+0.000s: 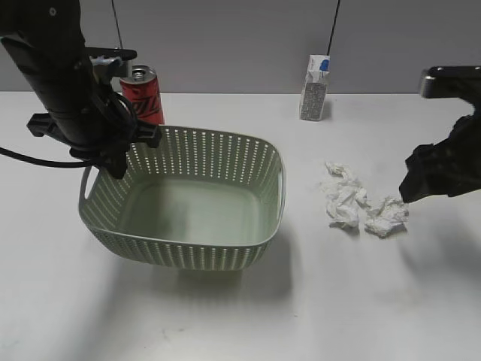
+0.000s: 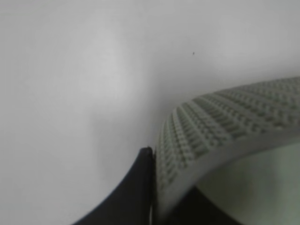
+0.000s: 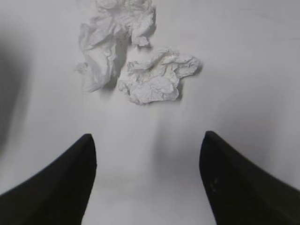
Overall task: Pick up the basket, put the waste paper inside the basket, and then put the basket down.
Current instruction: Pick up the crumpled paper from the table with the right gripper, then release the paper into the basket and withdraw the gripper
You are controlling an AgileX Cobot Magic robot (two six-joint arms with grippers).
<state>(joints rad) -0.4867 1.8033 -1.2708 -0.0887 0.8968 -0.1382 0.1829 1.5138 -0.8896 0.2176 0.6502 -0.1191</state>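
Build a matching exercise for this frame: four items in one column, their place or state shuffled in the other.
Items:
1. basket
2. paper
3. can
4. carton

Places or states:
A. upright at the far table edge, right of centre
B. crumpled on the table before the open right gripper
C. tilted, its rim clamped by the left gripper
D. behind the basket, beside the left arm

Pairs: 1-C, 2-B, 3-D, 4-A

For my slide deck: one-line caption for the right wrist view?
Open right gripper poised just short of two crumpled waste paper wads on the white table.
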